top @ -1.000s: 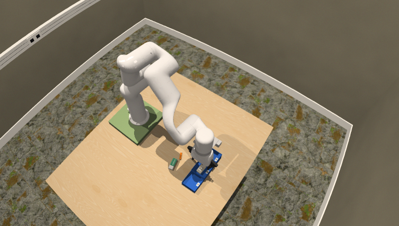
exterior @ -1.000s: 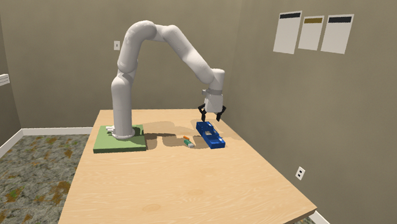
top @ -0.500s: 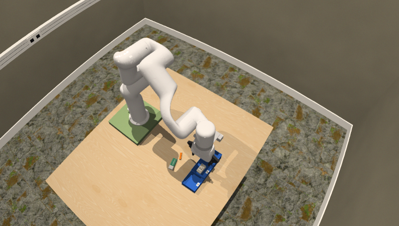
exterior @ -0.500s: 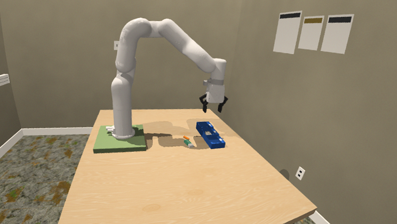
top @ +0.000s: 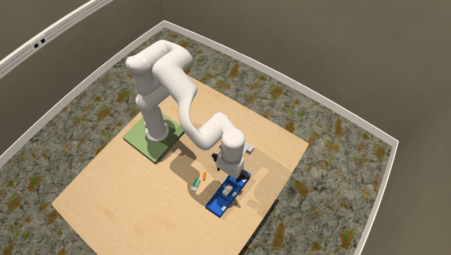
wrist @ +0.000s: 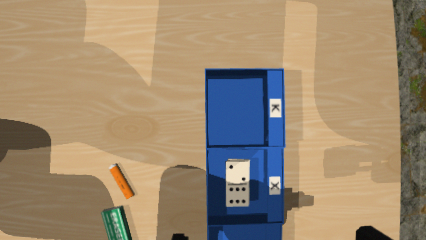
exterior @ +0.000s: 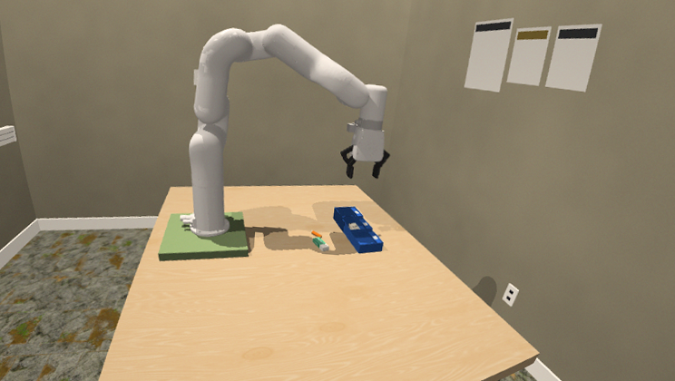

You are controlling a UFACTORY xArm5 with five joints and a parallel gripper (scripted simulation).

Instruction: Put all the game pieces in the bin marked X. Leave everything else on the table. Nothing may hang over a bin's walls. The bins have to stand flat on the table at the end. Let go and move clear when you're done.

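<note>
A pale domino with black pips point(top: 227, 190) point(exterior: 354, 225) point(wrist: 237, 182) lies inside the bin marked X point(wrist: 275, 209), the middle one of three joined blue bins. It lies within the walls. Whether another piece is under it cannot be told. The bin marked K point(wrist: 235, 110) shows no contents in the wrist view. The third bin point(top: 216, 203) point(exterior: 367, 241) looks empty; its label is unreadable. The bins appear flat on the table. My gripper point(top: 228, 175) point(exterior: 362, 175) point(wrist: 274, 235) is wide open and empty, well above the bins.
A green-sleeved eraser with a white end point(top: 195, 184) point(exterior: 320, 243) point(wrist: 116, 223) and a small orange cylinder point(top: 203, 176) point(exterior: 316, 233) point(wrist: 122, 181) lie on the table, on the robot-base side of the bins. The table's edge is beyond the labelled side of the bins.
</note>
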